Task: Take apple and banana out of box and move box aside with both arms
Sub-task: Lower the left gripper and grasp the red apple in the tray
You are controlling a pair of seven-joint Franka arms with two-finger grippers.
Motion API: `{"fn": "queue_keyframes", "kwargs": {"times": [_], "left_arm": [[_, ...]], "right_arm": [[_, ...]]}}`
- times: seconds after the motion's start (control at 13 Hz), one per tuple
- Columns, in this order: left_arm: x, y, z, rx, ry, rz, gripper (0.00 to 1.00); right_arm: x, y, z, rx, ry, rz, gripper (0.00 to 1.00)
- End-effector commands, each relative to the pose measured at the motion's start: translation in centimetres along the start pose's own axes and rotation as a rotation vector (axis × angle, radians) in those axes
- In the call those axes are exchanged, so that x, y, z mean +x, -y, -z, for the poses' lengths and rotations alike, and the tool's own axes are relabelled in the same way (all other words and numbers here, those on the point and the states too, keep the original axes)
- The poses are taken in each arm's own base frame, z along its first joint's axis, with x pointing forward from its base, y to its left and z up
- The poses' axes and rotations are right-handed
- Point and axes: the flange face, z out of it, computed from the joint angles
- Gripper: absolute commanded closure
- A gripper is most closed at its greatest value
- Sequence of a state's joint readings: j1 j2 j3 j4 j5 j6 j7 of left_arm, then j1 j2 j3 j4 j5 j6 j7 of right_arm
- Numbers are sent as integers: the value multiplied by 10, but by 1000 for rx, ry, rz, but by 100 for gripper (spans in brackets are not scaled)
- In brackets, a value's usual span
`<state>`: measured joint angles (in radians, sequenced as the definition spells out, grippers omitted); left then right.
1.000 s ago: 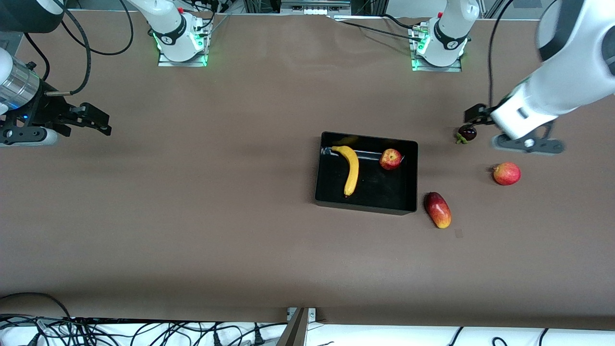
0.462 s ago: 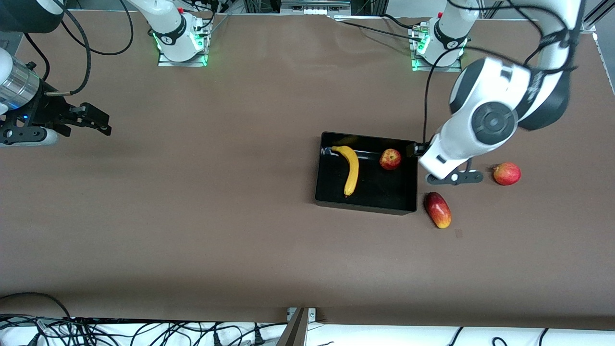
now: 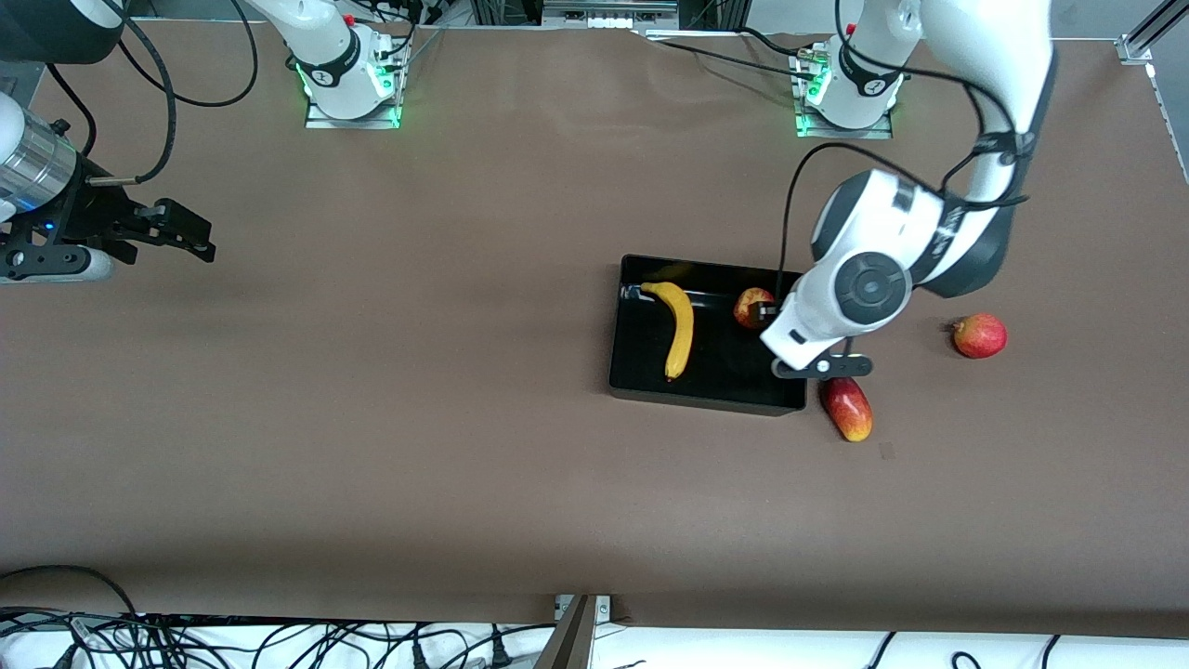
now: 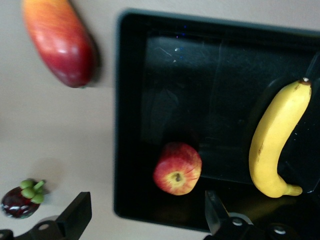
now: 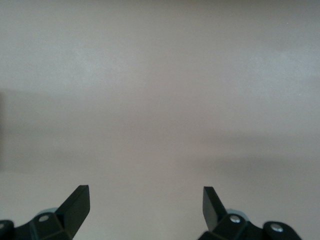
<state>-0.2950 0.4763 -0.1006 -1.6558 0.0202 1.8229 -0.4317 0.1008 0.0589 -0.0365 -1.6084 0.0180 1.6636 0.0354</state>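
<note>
The black box (image 3: 641, 386) lies mid-table and holds a yellow banana (image 3: 681, 327) and a small red-yellow apple (image 3: 749, 305). My left gripper (image 3: 764, 312) hangs open and empty over the box's corner beside the apple, at the left arm's end; the wrist hides most of it. The left wrist view shows the box wall (image 4: 118, 125), the apple (image 4: 177, 168) and the banana (image 4: 276, 142), with my left gripper (image 4: 146, 220) spanning the wall. My right gripper (image 3: 190, 237) waits open and empty over bare table at the right arm's end, as its wrist view (image 5: 146, 210) shows.
A long red-yellow fruit (image 3: 845, 406) lies on the table beside the box's near corner and shows in the left wrist view (image 4: 60, 40). A round red fruit (image 3: 979, 335) lies toward the left arm's end. A dark purple mangosteen (image 4: 22, 199) lies on the table outside the box.
My left arm has swung from beside the mangosteen to over the box's end by the apple. The right arm has not moved.
</note>
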Motion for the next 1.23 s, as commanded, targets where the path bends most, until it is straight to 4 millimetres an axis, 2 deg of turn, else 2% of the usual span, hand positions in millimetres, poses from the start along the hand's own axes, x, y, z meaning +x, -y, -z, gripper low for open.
{"fn": "queue_keyframes", "kwargs": {"times": [0.0,0.31,0.62,0.85,0.92,1.0,1.08,1.15], "left_arm": [[-1,-10,-22,35,-18,-6,0],[-11,-20,-75,20,-57,-31,0],[-30,-39,-111,22,-72,-19,0],[-28,-33,-130,28,-121,-38,0],[-28,-33,-130,27,-121,-40,5],[-28,-33,-129,27,-121,-38,36],[-26,-32,-128,27,-122,-35,59],[-26,-32,-125,26,-124,-35,73]], "right_arm": [[1,-1,5,3,-7,-10,0],[1,-1,4,3,-5,-10,0],[1,-1,5,3,-7,-10,0],[1,-1,4,3,-5,-10,0],[1,0,4,4,-5,-11,0],[1,-1,4,3,-5,-10,0],[1,-1,5,3,-7,-10,0],[1,-1,4,3,-5,-10,0]]}}
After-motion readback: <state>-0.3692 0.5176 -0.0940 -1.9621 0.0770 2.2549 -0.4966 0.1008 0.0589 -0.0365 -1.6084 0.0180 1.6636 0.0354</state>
